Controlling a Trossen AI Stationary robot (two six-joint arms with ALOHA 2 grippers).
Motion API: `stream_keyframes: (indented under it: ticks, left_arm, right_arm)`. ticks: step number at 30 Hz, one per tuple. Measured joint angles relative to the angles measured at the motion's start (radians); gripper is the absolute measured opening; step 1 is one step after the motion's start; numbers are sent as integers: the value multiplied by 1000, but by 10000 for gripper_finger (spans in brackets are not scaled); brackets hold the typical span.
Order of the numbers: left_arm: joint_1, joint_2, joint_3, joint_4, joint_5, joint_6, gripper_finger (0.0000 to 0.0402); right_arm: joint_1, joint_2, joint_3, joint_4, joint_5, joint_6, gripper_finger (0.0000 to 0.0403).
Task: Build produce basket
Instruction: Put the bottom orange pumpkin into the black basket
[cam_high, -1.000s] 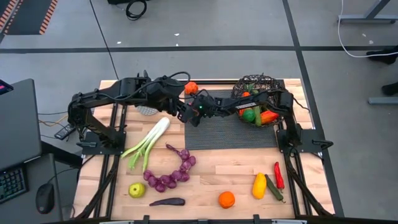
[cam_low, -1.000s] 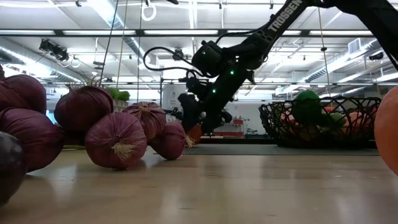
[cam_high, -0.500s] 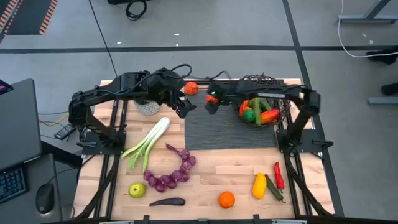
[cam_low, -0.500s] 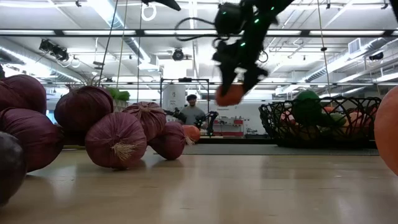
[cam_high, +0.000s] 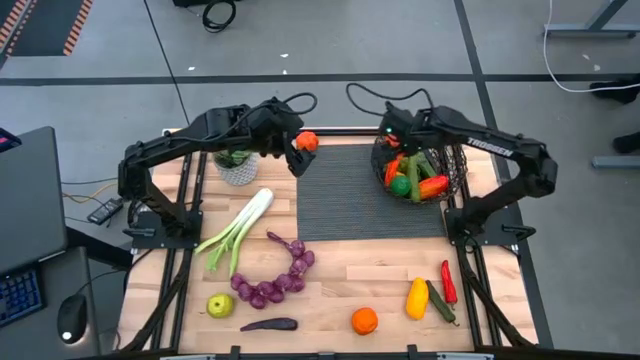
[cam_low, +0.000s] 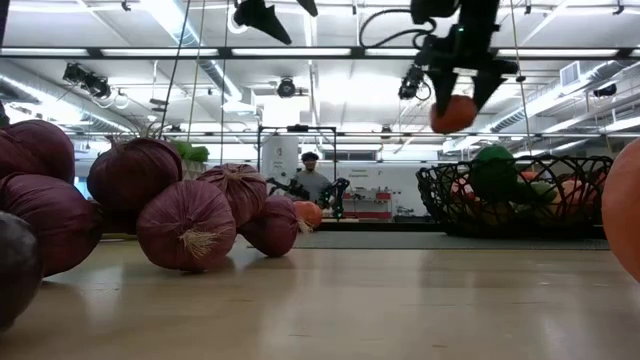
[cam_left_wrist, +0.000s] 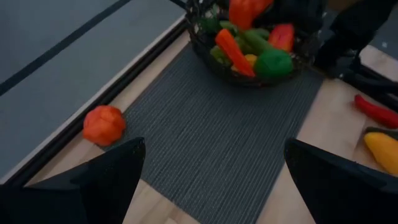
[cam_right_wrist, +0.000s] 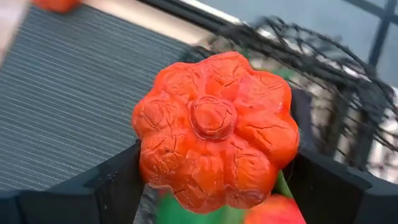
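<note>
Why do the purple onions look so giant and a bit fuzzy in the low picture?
In the low view the purple onions lie right next to the camera, so they loom large and soft; the basket farther back looks sharper. In the high view the same onions look small.

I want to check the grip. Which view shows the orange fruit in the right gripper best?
The right wrist view: the ribbed orange fruit fills it, clamped between the right gripper's fingers. The low view shows it small, raised near the basket. The high view hides it under the arm.
</note>
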Motion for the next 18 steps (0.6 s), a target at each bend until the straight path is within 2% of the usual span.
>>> stream_keyframes:
  ticks: [6,12,18]
  left_arm:
    - [1,10,0,4,5,-21,391]
    - [0,9,0,-6,24,-53,391]
    - [0,9,0,-99,43,-132,391]
  right_arm:
    - [-51,-16,-14,-50,-45,-9,393]
    - [-88,-6,-15,-41,-45,-82,397]
    - [-127,0,-15,7,-68,-149,399]
